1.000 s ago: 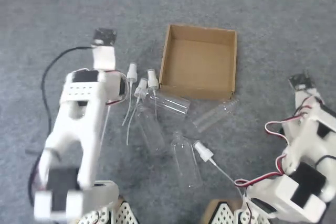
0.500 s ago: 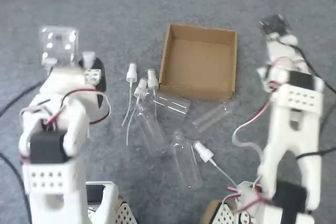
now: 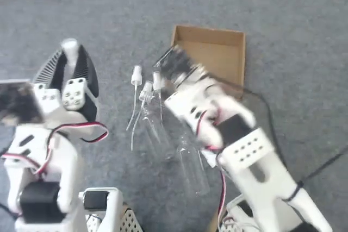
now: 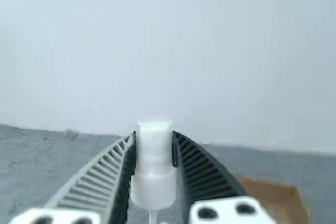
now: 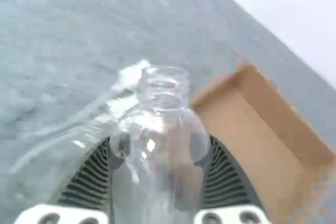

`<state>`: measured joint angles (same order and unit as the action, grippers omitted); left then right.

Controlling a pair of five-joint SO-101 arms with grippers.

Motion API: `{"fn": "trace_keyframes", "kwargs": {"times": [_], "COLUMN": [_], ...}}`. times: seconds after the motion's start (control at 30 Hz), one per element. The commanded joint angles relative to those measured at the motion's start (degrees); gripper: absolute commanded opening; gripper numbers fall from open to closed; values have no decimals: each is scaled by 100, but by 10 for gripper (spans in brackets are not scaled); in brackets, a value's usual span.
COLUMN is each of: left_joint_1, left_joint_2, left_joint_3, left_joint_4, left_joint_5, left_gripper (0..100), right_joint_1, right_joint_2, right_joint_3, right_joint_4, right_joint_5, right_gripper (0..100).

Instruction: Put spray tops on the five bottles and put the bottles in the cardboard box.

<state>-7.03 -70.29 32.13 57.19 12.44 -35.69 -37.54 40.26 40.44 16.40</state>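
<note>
Left gripper [image 4: 154, 139] pinches white spray top [image 4: 153, 169] between its fingers, cap at the tips. Right gripper [image 5: 160, 148] clamps uncapped clear bottle [image 5: 157, 114], neck past fingertips, cardboard box [image 5: 262, 129] beyond.

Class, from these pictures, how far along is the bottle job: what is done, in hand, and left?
Done: little; the visible part of the cardboard box holds no bottle. In hand: left gripper grips a spray top, right gripper an uncapped bottle. Left: joining them, boxing all five.

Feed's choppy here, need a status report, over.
Left gripper shut on spray top. Right gripper shut on uncapped bottle, near box. Loose tops lie beside box.
</note>
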Motion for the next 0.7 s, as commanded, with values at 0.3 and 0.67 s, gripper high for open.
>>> {"fn": "trace_keyframes", "kwargs": {"times": [0.3,0.67], "left_joint_1": [35,519], "left_joint_2": [-88,-44], "left_joint_3": [-224,22], "left_joint_4": [-308,-413], "left_joint_5": [1143,1187], "left_gripper": [10,10], "right_joint_1": [-1701,-1736], "right_joint_2": [-567,-963], "right_joint_3": [1679,2435], "right_joint_4": [-1921,-2800], "right_joint_5": [-132,-167], "right_gripper": [6,6]}}
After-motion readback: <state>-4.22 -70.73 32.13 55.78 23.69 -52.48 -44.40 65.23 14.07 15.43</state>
